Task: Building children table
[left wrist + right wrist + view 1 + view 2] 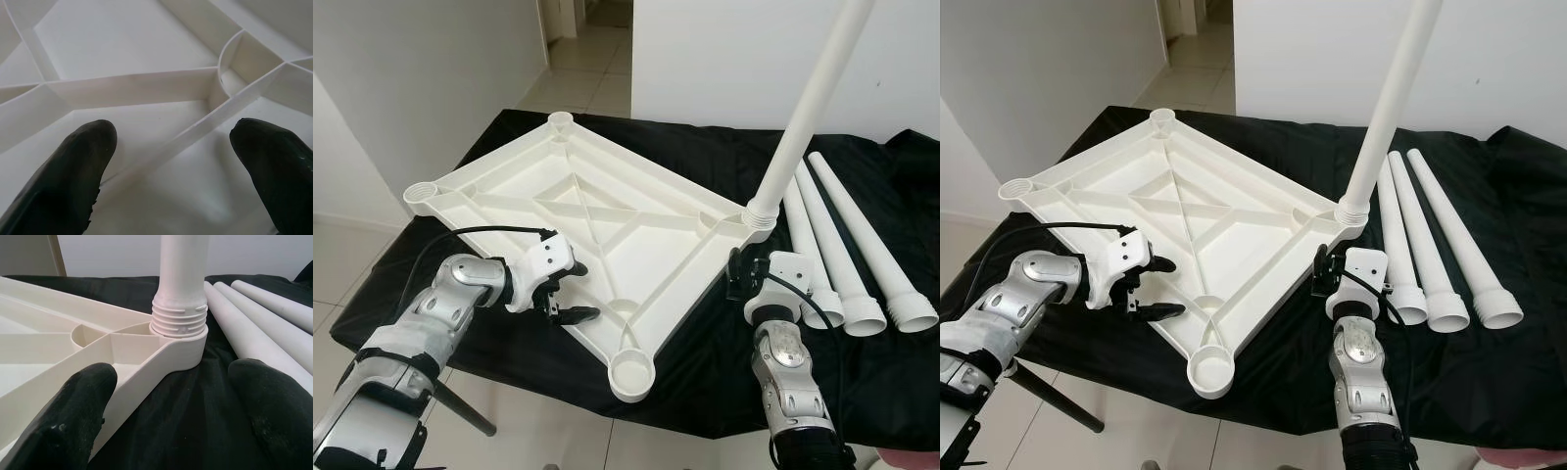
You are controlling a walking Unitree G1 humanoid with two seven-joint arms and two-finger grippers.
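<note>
A white plastic tabletop (509,191) lies upside down on the black cloth, ribs facing up. One white leg (808,108) stands screwed into its right corner socket (178,345). Three loose legs (832,235) lie side by side to the right. The sockets at the near corner (632,373), left corner (419,192) and far corner (560,119) hold nothing. My left gripper (585,290) is open at the tabletop's near-left edge, its fingers on either side of a rib (195,134). My right gripper (168,377) is open just short of the leg's threaded base, touching nothing.
The black cloth (705,147) covers the whole work table, whose front edge runs just below the near socket. White walls stand at the left and back, with a tiled hallway (592,59) between them. A dark stand leg (465,406) slants under the front left edge.
</note>
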